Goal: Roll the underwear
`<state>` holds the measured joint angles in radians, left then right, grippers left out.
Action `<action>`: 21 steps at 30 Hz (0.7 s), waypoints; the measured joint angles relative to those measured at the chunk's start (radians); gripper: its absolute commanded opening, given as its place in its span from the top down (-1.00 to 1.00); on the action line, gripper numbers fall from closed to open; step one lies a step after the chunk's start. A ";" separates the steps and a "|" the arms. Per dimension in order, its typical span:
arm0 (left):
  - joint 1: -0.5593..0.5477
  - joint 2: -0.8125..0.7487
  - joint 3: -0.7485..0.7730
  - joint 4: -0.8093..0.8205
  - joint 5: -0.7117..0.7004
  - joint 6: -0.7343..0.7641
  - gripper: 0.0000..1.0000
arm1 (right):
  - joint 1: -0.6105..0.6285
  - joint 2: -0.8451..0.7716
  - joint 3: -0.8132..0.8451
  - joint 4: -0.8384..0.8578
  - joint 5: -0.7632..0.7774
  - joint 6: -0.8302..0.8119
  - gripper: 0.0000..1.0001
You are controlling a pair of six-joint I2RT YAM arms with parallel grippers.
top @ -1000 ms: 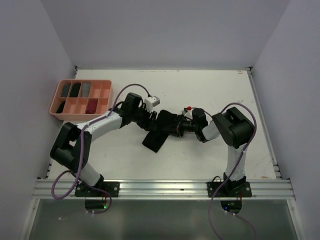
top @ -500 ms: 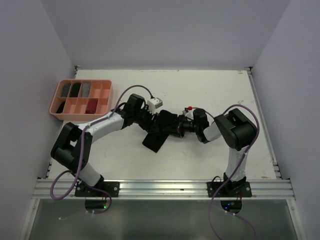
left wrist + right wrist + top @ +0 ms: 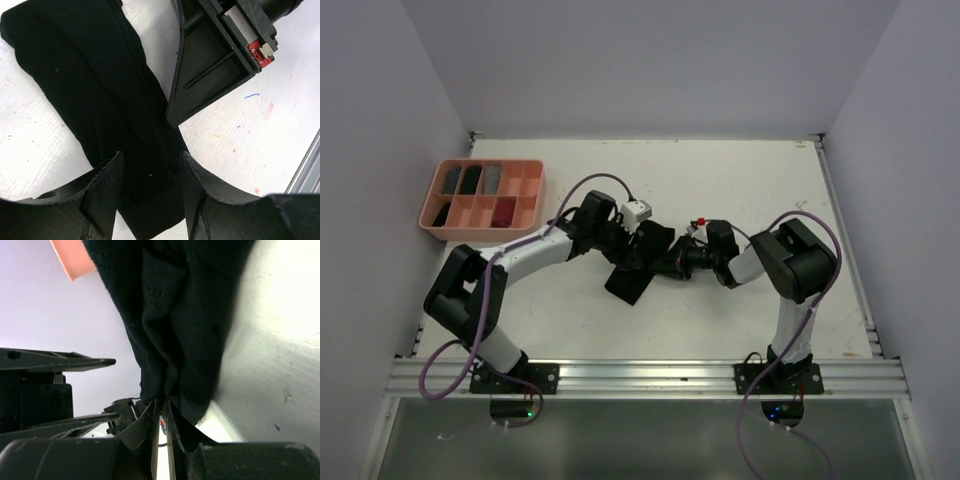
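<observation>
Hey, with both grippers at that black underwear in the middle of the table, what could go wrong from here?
1. The right gripper seems to pinch only an edge fold of the black underwear; a pull could slip it free.
2. The left gripper is open, straddling the cloth without holding it, so the garment may drag instead of rolling.
3. The two grippers sit very close together and could collide.
</observation>
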<state>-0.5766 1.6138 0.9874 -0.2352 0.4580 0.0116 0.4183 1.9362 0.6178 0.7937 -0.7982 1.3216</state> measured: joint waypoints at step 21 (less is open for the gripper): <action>-0.058 0.098 0.003 -0.045 -0.047 0.029 0.91 | 0.000 0.105 0.050 0.070 0.026 -0.023 0.71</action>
<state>-0.6346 1.7119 0.9909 -0.2802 0.4107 0.0406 0.4183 2.0411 0.6678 0.8635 -0.7727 1.2984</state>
